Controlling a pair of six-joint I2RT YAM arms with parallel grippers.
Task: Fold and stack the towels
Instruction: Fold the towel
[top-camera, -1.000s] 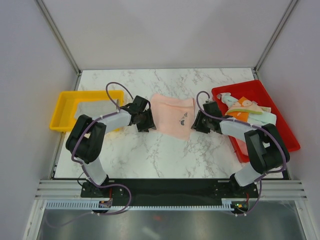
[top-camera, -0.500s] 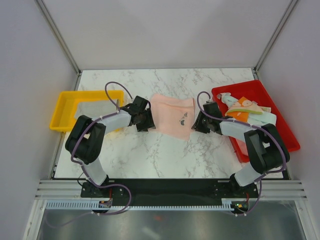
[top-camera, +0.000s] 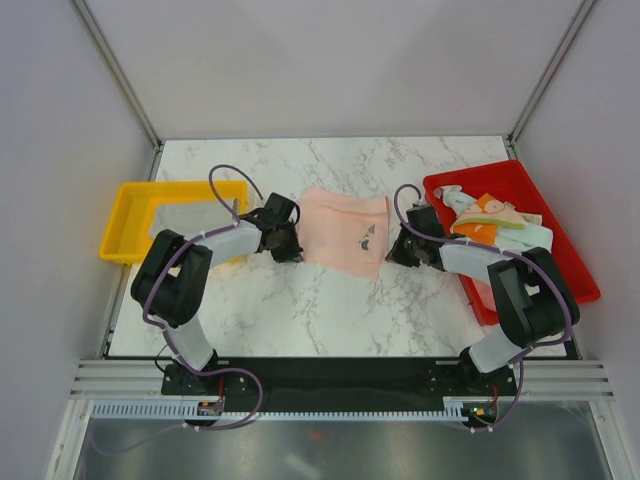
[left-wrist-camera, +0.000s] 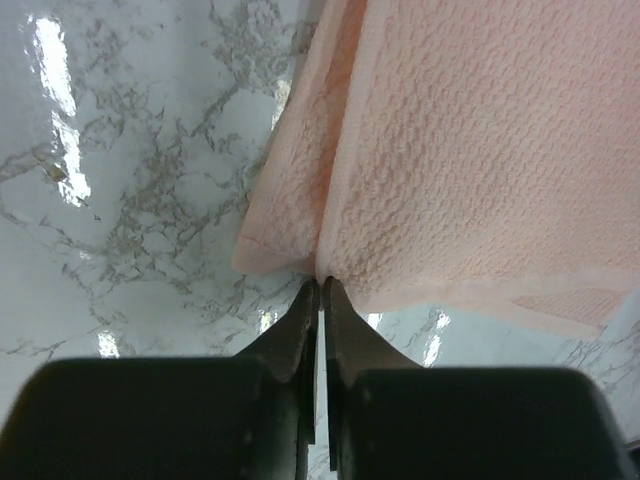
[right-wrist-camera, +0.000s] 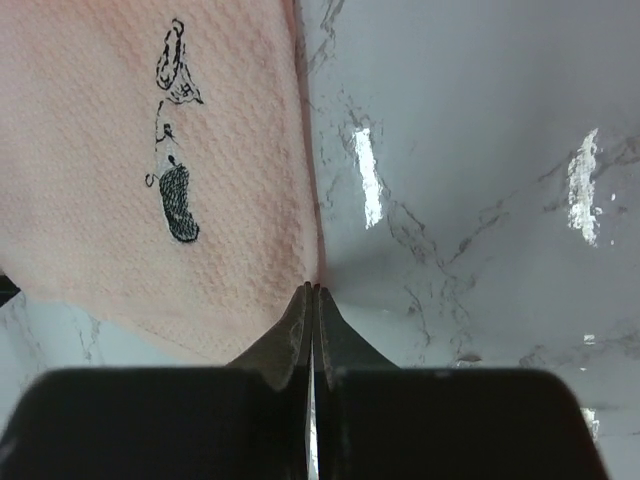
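A pale pink towel (top-camera: 345, 230) with a small black print lies spread on the marble in the middle. My left gripper (top-camera: 293, 243) is at its left edge. In the left wrist view the jaws (left-wrist-camera: 320, 285) are pressed together, pinching a fold of the towel (left-wrist-camera: 480, 150) at their tips. My right gripper (top-camera: 394, 245) is at the towel's right edge. In the right wrist view its jaws (right-wrist-camera: 312, 290) are closed on the hem of the towel (right-wrist-camera: 130, 150). More towels (top-camera: 495, 220), orange, mint and pale, are heaped in the red tray (top-camera: 560, 255).
A yellow tray (top-camera: 125, 215) at the left holds a flat grey-white cloth (top-camera: 190, 218). The red tray stands at the right edge of the table. Grey walls enclose the table on three sides.
Both grippers have closed from partly open onto the pink towel's left and right edges. The arms have barely shifted and the towel lies where it was.
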